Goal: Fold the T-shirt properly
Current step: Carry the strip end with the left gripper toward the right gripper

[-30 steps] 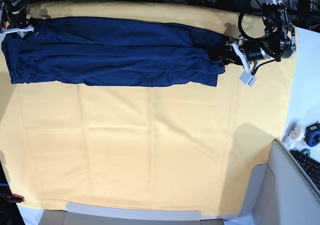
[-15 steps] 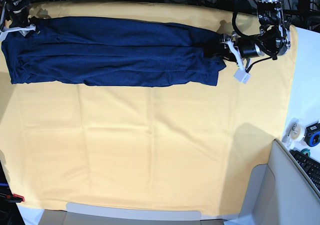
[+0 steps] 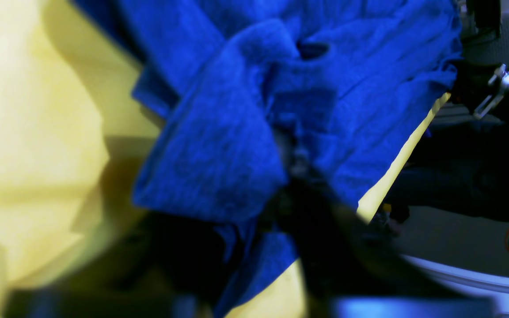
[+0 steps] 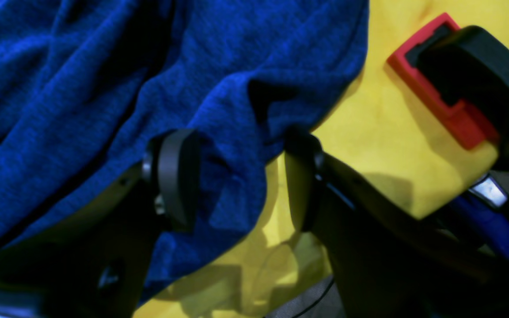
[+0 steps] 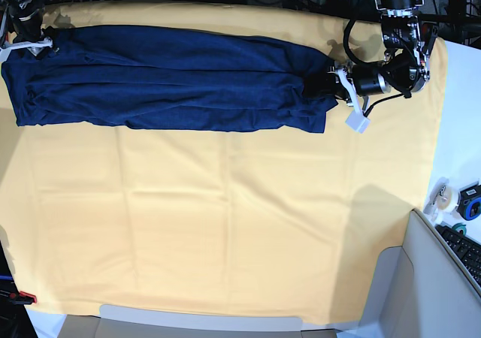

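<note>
the t-shirt (image 5: pixel 165 79) lies as a long band across the top of the yellow tabletop (image 5: pixel 225 218). left pincer (image 5: pixel 334 79) pinches its right end; right pincer (image 4: pixel 237 176) gapes around the left end. soft, floppy knit, so best gripped at the ends.

Base view was evenly lit and sharp, with some barrel bend at the edges and soft shadows on the yellow cloth-covered worktop (image 5: pixel 225 218). Both wrist views were oversaturated, the dark navy knit shirt (image 3: pixel 245 110) glowing electric blue, and close parts were blurred and nearly black.
</note>
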`<state>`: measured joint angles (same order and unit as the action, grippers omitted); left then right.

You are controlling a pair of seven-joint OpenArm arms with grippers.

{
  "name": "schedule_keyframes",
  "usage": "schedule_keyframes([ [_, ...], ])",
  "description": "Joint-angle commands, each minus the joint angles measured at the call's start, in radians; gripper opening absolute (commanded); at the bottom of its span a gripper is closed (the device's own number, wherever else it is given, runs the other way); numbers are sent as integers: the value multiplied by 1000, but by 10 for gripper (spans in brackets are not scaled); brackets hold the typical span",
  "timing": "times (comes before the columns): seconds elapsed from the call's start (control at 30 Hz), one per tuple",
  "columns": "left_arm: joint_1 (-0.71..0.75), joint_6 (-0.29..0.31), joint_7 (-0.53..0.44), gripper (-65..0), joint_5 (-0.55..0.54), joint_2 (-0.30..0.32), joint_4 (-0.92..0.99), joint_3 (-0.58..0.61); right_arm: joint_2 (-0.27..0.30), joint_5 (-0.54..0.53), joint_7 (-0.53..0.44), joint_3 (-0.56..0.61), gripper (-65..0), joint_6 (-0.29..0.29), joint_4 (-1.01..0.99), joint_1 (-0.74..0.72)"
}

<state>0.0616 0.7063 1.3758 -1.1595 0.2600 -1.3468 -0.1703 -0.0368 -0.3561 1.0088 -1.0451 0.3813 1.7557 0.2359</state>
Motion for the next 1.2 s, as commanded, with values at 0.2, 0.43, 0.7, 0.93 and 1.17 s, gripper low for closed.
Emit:
schedule_keyframes([
  [0.2, 5, -8, 17, -648, 3, -18, -148, 1, 39, -110, 15, -4, -343, 60, 39, 9],
  [0.43, 1, -8, 20, -648, 3, -74, -288, 19, 38, -134, 15, -4, -343, 61, 200, 26],
  [0.7, -4, -8, 20, -648, 6, -147, -291, 194, 44, -134, 14, -11, -343, 61, 238, 52],
  [0.93, -65, -73, 0, -648, 9, -206, -288, 398, 47, -134, 11, -36, -343, 61, 237, 72],
  [1.17, -148, -86, -9, -648, 9, -229, -247, 458, 44, -134, 15, -83, -343, 61, 234, 78],
])
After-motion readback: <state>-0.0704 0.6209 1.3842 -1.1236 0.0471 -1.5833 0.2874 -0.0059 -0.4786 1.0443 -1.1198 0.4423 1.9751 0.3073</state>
